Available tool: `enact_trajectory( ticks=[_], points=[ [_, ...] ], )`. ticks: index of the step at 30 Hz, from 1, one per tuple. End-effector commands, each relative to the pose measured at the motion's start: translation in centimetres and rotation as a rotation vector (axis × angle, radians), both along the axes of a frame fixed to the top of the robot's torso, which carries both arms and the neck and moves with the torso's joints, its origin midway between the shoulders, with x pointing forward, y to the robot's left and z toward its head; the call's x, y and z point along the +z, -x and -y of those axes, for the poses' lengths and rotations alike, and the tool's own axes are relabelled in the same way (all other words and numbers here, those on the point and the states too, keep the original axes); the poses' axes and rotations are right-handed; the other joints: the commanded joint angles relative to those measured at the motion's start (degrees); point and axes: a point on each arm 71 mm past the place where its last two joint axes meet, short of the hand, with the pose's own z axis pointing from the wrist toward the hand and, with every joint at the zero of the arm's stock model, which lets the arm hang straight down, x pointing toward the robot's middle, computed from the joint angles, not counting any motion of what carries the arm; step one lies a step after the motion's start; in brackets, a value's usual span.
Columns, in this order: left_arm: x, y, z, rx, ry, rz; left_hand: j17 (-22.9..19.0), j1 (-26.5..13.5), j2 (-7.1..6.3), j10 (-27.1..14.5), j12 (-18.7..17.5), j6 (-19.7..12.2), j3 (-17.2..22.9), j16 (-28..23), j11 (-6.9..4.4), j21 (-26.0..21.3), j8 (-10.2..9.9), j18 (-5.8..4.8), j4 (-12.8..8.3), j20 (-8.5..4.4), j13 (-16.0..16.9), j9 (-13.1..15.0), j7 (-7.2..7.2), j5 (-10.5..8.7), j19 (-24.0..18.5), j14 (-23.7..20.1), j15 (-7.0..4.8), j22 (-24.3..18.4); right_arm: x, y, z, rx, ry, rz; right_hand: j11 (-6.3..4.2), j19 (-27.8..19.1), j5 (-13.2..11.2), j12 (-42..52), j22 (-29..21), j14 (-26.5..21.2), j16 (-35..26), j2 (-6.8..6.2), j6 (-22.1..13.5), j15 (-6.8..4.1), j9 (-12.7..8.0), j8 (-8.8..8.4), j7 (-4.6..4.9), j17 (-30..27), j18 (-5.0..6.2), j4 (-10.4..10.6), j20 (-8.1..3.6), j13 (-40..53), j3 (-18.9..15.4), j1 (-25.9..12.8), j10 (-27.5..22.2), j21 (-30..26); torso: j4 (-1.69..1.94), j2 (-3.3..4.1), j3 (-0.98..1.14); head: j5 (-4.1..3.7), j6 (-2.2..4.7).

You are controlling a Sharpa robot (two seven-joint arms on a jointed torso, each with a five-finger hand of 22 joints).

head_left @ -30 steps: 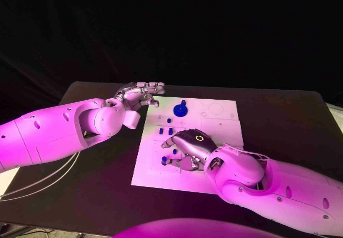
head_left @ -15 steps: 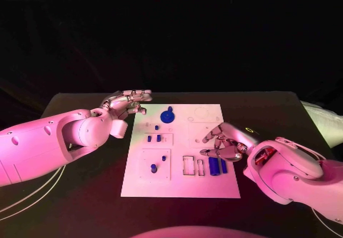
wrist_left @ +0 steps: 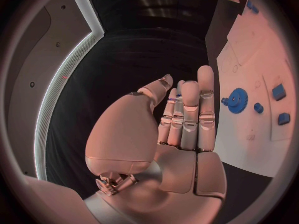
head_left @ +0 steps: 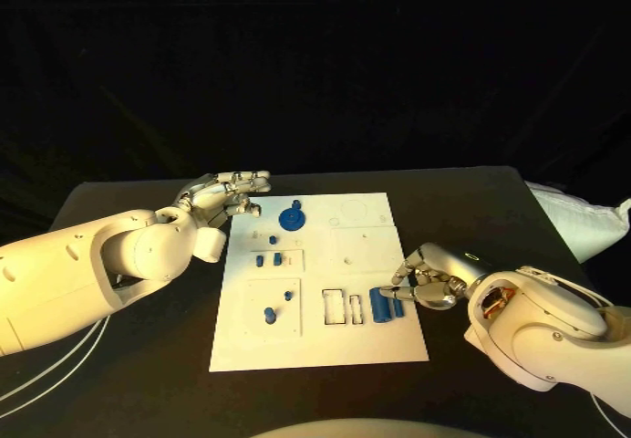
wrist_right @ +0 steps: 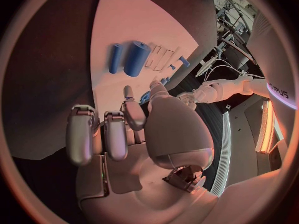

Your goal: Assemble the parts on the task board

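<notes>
A black table [head_left: 131, 365] stands against black drapery [head_left: 315, 82]. Off its right edge lies a white sack [head_left: 579, 224]. Thin white cables [head_left: 53, 360] trail across its left side.

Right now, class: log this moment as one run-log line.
left hand: open, off board | right hand: open beside blue cylinders | white task board: unfinished

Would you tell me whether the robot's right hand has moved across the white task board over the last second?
Yes. The right hand has moved off the white task board's left half to its right edge, beside the two blue cylinders.
</notes>
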Motion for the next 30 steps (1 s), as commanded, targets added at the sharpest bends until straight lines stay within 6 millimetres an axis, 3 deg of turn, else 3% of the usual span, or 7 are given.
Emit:
enact_trajectory(
  ticks=[1, 6, 14, 30],
  points=[
    [0.1, 0.1, 0.2, -0.016, 0.007, 0.008, -0.1, -0.4, -0.01, -0.5, 0.2, -0.3, -0.2, 0.3, 0.04, -0.2, 0.2, 0.63, 0.0, 0.0, 0.0, 0.0, 0.04, 0.32, -0.4, -0.2, 0.08, -0.1, -0.5, 0.1, -0.2, 0.029, 0.085, -0.007, -0.22, 0.4, -0.3, 5.6, 0.2, 4.9, 0.4, 0.3, 0.0, 0.37, 0.2, 0.5, -0.02, 8.4, -0.93, 0.0, 0.03, 9.5, -0.8, -0.5, 0.7, 0.4, 0.01, 0.06, -0.03, 0.03, -0.02],
    [0.1, 0.1, 0.1, -0.016, 0.007, 0.008, 0.0, -0.4, -0.01, -0.5, 0.3, -0.3, -0.3, 0.4, 0.06, -0.2, 0.3, 0.62, 0.0, 0.02, 0.0, 0.0, 0.06, 0.31, -0.4, -0.2, 0.1, -0.1, -1.1, 0.3, -1.0, 0.058, 0.108, -0.006, -0.21, 0.4, -0.6, 5.8, 0.5, 4.9, 0.5, 0.38, -0.1, 0.37, 0.3, 0.66, -0.04, 8.5, -0.98, 0.1, 0.04, 9.9, -1.4, -0.8, 0.8, 0.5, -0.06, 0.08, -0.11, 0.27, -0.07],
    [0.1, 0.1, -0.1, -0.012, 0.005, 0.007, 0.0, -0.4, -0.01, -0.5, 0.3, -0.3, -0.3, 0.4, 0.06, -0.2, 0.3, 0.62, 0.0, 0.02, 0.0, 0.0, 0.06, 0.31, -0.4, -0.2, 0.1, -0.1, -1.7, 0.3, -1.8, 0.093, 0.134, -0.018, -0.22, 0.6, -0.6, 6.6, 1.0, 5.0, 0.8, 0.36, -0.1, 0.37, 0.4, 0.74, -0.05, 9.0, -1.08, 0.0, 0.04, 10.7, -1.6, -0.8, 1.1, 0.8, -0.07, 0.07, -0.07, 0.5, -0.23],
    [0.1, 0.1, -0.3, -0.014, 0.005, 0.004, 0.0, -0.4, -0.01, -0.5, 0.3, -0.3, -0.3, 0.4, 0.06, -0.2, 0.3, 0.62, 0.0, 0.02, 0.0, 0.0, 0.06, 0.31, -0.4, -0.2, 0.1, -0.1, -3.6, -0.1, -3.2, 0.122, 0.159, -0.041, -0.24, 0.7, -0.2, 7.0, 1.5, 5.0, 1.1, 1.08, -0.1, 0.39, 0.8, 1.2, -0.08, 9.6, -1.17, -0.3, 0.07, 11.6, -2.1, 0.7, 1.2, 1.1, 0.2, 0.12, -0.11, 0.92, -0.54]
  ],
)
